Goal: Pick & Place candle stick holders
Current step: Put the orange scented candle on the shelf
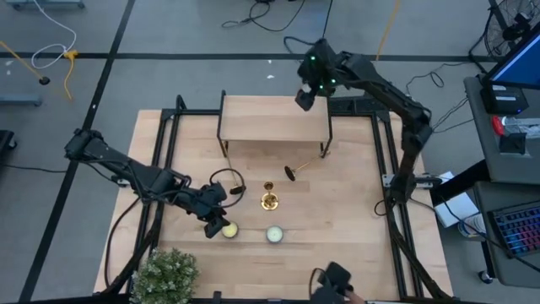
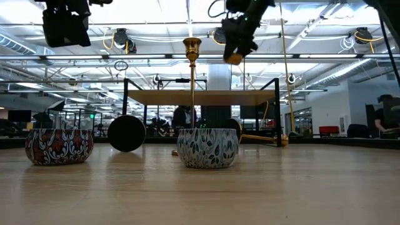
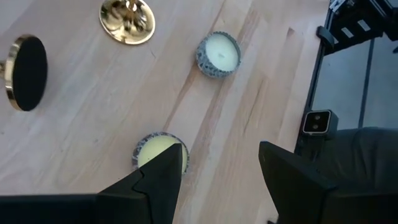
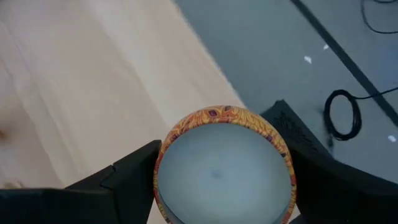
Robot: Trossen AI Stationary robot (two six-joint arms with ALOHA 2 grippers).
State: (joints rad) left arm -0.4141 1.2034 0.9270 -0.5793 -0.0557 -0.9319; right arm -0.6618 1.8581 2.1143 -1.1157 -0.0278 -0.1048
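Candlestick (image 2: 192, 87) upright; right-gripper candle (image 4: 222, 165).

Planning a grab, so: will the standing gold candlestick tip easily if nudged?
Probably tippy: the standing candlestick is tall and thin over a small round base, so a high nudge may topple it. Its shiny metal could slip.

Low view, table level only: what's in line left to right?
Red-patterned candle tin → black round base of a tipped-over gold candlestick → blue leaf-patterned candle tin, upright gold candlestick behind it → gold stem of another fallen candlestick.
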